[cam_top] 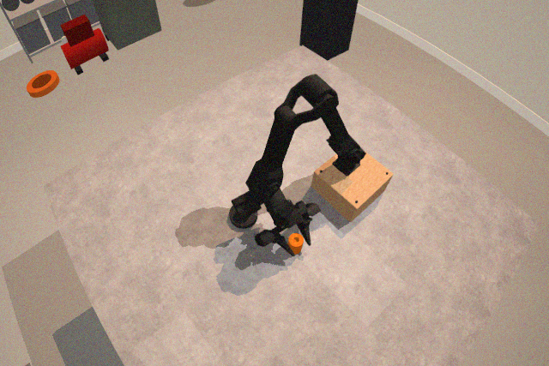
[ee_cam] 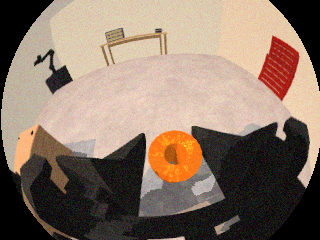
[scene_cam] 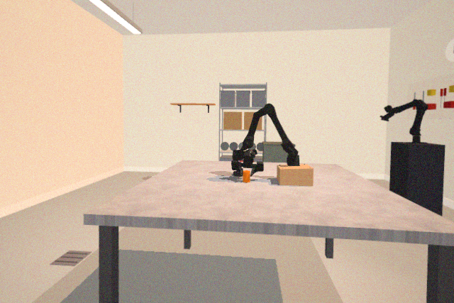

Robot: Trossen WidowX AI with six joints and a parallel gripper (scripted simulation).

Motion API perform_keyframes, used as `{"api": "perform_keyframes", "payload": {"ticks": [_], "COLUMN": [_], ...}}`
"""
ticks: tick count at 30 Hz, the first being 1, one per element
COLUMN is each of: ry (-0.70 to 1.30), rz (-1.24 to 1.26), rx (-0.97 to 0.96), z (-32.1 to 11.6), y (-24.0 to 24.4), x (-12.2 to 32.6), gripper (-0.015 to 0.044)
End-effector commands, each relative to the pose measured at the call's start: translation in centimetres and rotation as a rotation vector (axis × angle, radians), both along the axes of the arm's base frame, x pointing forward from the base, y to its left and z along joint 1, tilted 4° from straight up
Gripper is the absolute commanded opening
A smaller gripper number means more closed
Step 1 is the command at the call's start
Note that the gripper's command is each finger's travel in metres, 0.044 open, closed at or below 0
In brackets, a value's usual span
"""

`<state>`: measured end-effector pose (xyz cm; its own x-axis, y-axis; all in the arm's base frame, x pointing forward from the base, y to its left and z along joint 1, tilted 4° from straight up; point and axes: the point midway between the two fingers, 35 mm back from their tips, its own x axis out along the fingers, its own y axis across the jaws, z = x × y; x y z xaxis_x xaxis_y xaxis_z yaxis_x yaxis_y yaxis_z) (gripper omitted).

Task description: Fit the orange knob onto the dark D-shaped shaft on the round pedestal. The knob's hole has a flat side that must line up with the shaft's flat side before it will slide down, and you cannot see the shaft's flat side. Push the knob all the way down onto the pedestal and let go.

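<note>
Toward the left in the view from above, the round dark pedestal (cam_top: 243, 221) sits low on the mottled pinkish tabletop (cam_top: 399, 273) (scene_cam: 256, 199) (ee_cam: 165, 85), partly covered by the black jointed arm (cam_top: 278, 141) (scene_cam: 252, 123). Its shaft cannot be made out, so the way the flat faces has to be found by feel.

Right of the pedestal and nearer, the black two-fingered gripper (cam_top: 301, 249) (scene_cam: 246, 174) (ee_cam: 168, 134) has its fingers apart, one on each side of the orange cylindrical knob (cam_top: 295, 243) (scene_cam: 246, 176) (ee_cam: 175, 170), clamping nothing. The knob stands upright on the tabletop, hole upward, well apart from the pedestal. The wrist view shows slim gaps at both its sides.

Farther right, the light wooden block (cam_top: 368, 180) (scene_cam: 295, 175) (ee_cam: 26, 147) carries the arm's foot.

The step in hand looks like taking a fresh grip on the standing knob. To do it well, centre the fingers before closing, so that neither one nudges the knob over, and keep the pads level and square to its wall. Grip high enough that the fingertips will clear the pedestal later, and firmly enough that the knob cannot spin in the grasp. Then lift straight, bring it over the shaft, and turn it slowly under light downward pressure until it drops.
</note>
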<state>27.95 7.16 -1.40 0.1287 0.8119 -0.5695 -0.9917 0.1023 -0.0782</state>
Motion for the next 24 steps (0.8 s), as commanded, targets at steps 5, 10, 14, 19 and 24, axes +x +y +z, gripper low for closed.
{"api": "perform_keyframes", "payload": {"ticks": [5, 10, 14, 19, 24], "ry": [-0.002, -0.002, -0.002, -0.002, -0.002], "rz": [0.0, 0.0, 0.0, 0.0, 0.0], "rx": [0.004, 0.004, 0.004, 0.004, 0.004], "z": [0.05, 0.05, 0.05, 0.05, 0.05], "y": [0.03, 0.03, 0.03, 0.03, 0.03], "x": [0.02, 0.02, 0.02, 0.02, 0.02], "gripper": [0.026, 0.026, 0.026, 0.0286, 0.0418]}}
